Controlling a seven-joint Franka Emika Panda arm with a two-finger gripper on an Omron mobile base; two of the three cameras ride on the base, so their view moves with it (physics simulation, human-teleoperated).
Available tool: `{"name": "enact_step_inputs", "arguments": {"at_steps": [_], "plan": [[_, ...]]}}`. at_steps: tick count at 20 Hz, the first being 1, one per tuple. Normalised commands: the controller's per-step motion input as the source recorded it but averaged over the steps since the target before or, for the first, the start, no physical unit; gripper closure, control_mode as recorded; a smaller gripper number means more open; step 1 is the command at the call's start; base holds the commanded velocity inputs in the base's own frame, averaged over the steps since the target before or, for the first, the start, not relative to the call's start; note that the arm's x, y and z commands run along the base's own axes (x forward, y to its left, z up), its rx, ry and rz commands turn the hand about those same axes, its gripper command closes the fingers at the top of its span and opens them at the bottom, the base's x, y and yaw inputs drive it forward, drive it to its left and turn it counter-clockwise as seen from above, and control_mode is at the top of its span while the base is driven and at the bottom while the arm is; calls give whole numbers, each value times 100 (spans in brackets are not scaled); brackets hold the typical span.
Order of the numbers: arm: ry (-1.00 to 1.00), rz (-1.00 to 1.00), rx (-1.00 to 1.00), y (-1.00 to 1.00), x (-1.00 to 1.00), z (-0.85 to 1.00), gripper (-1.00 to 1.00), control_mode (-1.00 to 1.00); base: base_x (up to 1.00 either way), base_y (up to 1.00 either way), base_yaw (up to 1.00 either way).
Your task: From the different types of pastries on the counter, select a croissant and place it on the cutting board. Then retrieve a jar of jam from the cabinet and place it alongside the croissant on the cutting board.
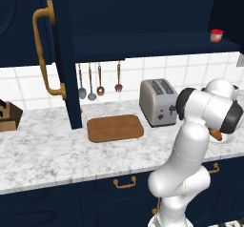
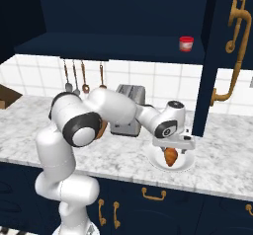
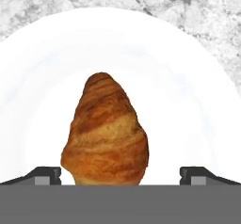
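Croissant [image 3: 106, 131]: one (on one white plate [image 3: 188, 100]), flanked by the wide-open gripper [image 3: 120, 175].

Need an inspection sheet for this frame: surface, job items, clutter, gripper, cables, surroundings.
Surface: marbled counter, nothing spilled.
Job's things: croissant on a white plate, right of the toaster; cutting board bare; jar of jam on the shelf of the open cabinet.
Clutter: knife block at far left.
Grippers: gripper open, low over the plate, fingers either side of the croissant, not closed on it.
Cables: nothing seen.
Surroundings: utensils hang on the tiled wall; navy drawers with brass handles below.
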Motion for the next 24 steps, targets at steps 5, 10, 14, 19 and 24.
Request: {"name": "enact_step_inputs", "arguments": {"at_steps": [5,10,14,19,24], "plan": [[0,0,0,0,0,-2,-100,-100,0,0,0],[0,0,0,6,0,-1,-100,-100,0,0,0],[0,0,0,27,-13,-1,-100,-100,0,0,0],[2,1,0,14,-17,-23,-100,-100,0,0,0],[0,0,0,0,0,-17,-100,-100,0,0,0]]}}
